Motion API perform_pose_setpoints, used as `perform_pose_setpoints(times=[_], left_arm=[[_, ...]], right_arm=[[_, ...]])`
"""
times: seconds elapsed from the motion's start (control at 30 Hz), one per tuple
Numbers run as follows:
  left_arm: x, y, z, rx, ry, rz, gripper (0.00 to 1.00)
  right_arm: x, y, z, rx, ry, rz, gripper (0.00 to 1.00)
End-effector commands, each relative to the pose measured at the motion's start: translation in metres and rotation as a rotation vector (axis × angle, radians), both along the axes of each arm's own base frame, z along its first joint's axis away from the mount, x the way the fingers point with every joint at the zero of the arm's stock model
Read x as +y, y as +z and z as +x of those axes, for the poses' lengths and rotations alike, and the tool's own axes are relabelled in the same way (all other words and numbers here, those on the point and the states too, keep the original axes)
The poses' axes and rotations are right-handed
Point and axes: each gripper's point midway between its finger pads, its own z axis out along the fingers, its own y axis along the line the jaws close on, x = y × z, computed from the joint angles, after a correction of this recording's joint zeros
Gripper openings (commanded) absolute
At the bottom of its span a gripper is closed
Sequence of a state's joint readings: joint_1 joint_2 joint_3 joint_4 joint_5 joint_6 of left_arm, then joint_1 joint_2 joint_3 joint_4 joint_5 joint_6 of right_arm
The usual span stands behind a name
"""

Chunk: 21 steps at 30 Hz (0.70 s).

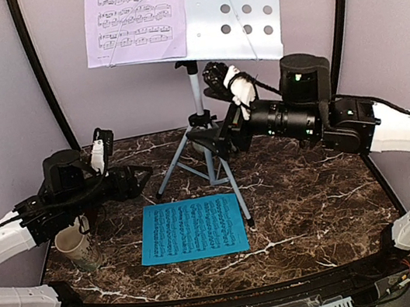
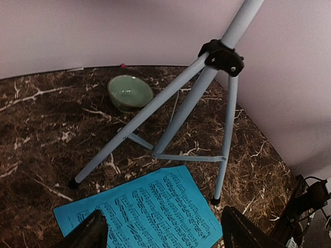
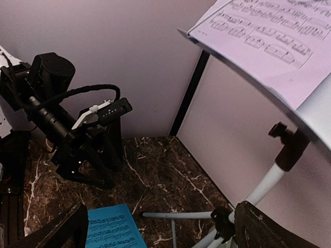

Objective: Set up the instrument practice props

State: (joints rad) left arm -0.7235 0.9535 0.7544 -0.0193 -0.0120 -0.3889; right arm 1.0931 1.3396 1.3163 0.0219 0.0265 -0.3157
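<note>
The silver tripod music stand (image 1: 195, 92) stands at the back middle of the table. Its perforated grey tray (image 1: 243, 5) holds the lilac sheet (image 1: 136, 15) on its left half. The bright-blue sheet (image 1: 192, 229) lies flat on the table in front of the stand's legs. My left gripper (image 1: 140, 178) is open and empty, left of the stand, hovering over the blue sheet (image 2: 150, 212). My right gripper (image 1: 212, 140) is open and empty, close to the stand's leg hub on its right side. The stand pole (image 3: 264, 186) and the lilac sheet (image 3: 269, 26) show in the right wrist view. The metronome is out of view.
A cream mug (image 1: 77, 248) stands at the left front, below my left arm. A small pale-green bowl (image 2: 129, 92) sits by the back wall behind the stand's legs. Purple walls close the table at the back and sides.
</note>
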Motion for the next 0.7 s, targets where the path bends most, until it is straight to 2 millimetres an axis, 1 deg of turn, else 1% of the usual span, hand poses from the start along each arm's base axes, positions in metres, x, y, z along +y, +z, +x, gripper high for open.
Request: perform_pose_setpoints(times=[0.0,0.07,0.13,0.2,0.27,0.33,0.37,0.47,0.5,0.53,0.67], left_arm=[[0.001,-0.047,-0.006,0.237,0.044,-0.079,0.79],[0.004,-0.060,-0.008,0.279,0.062,-0.092,0.80],[0.009,-0.075,-0.010,0.328,0.090,-0.107,0.81],[0.016,-0.090,-0.012,0.383,0.122,-0.118,0.83],[0.020,-0.100,-0.014,0.419,0.131,-0.118,0.84],[0.024,-0.108,-0.014,0.447,0.143,-0.113,0.86],[0.025,-0.115,-0.014,0.471,0.149,-0.112,0.86],[0.023,-0.135,-0.019,0.563,0.150,-0.114,0.87],[0.029,-0.142,-0.016,0.592,0.179,-0.119,0.86],[0.031,-0.149,-0.017,0.624,0.194,-0.119,0.86],[0.039,-0.173,-0.029,0.735,0.257,-0.121,0.84]], right_arm=[[0.011,-0.050,-0.016,0.202,0.089,-0.006,0.99],[0.016,-0.075,-0.019,0.270,0.110,-0.026,0.97],[0.020,-0.111,-0.021,0.344,0.115,-0.078,0.96],[0.025,-0.142,-0.020,0.414,0.110,-0.120,0.96],[0.028,-0.169,-0.018,0.465,0.086,-0.160,0.95],[0.031,-0.194,-0.011,0.505,0.045,-0.193,0.93],[0.034,-0.210,-0.007,0.528,0.024,-0.218,0.92],[0.040,-0.244,0.002,0.579,-0.035,-0.273,0.89],[0.042,-0.251,0.004,0.589,-0.052,-0.287,0.88],[0.043,-0.260,0.007,0.599,-0.067,-0.304,0.86],[0.044,-0.290,0.017,0.620,-0.134,-0.374,0.81]])
